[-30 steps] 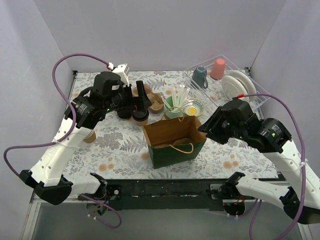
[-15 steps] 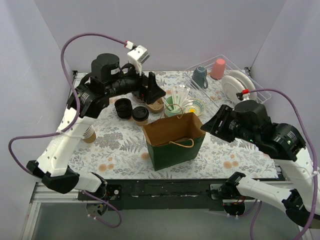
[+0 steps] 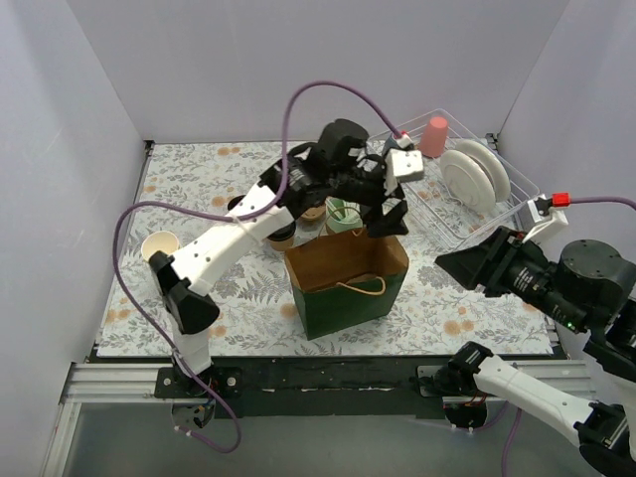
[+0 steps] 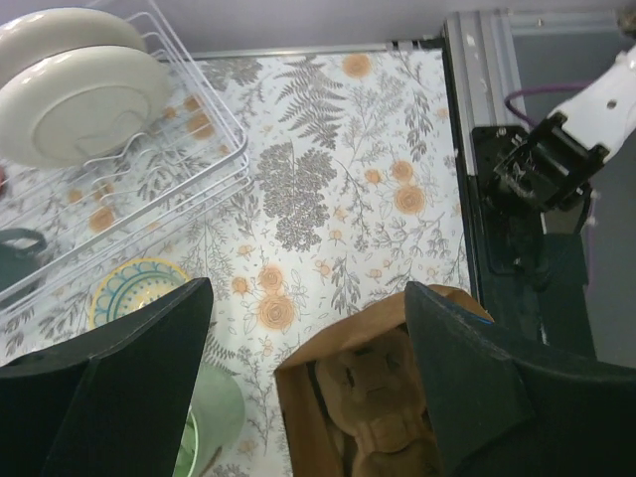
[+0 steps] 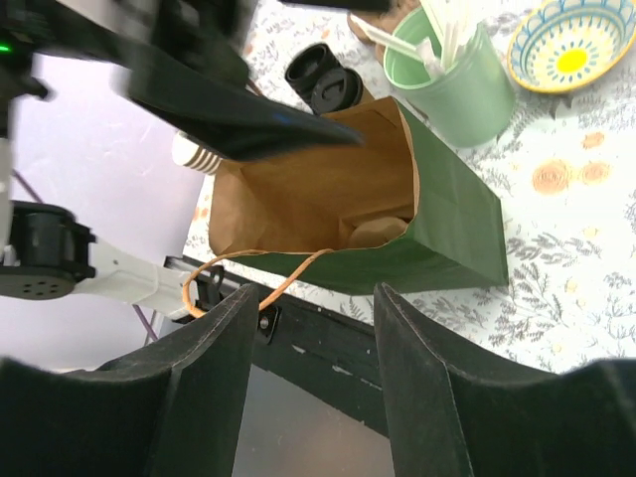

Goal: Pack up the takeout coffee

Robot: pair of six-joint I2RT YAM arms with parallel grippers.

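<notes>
- The left gripper (image 3: pixel 384 214) hangs over the back edge of the green paper bag (image 3: pixel 348 293). Its fingers are wide apart, w/ nothing btw. them.
- In the left wrist view a brown pulp carrier (image 4: pixel 370 397) lies at the bottom of the bag, below this gripper.
- The takeout coffee (image 3: pixel 281 238) stands on the table (image 3: pixel 229 298), just behind the bag's left corner. It is half hidden under the left arm and is not in the bag.
- The right gripper (image 5: pixel 316 308) is at the right side, apart from the bag – fingers spread, holding nothing.
- Also on the table, behind the bag: a green mug (image 3: pixel 343 212) w/ straws, a patterned bowl (image 5: pixel 566 45), and a wire dish rack (image 3: pixel 502 204) w/ white plates (image 3: pixel 472 177).
</notes>
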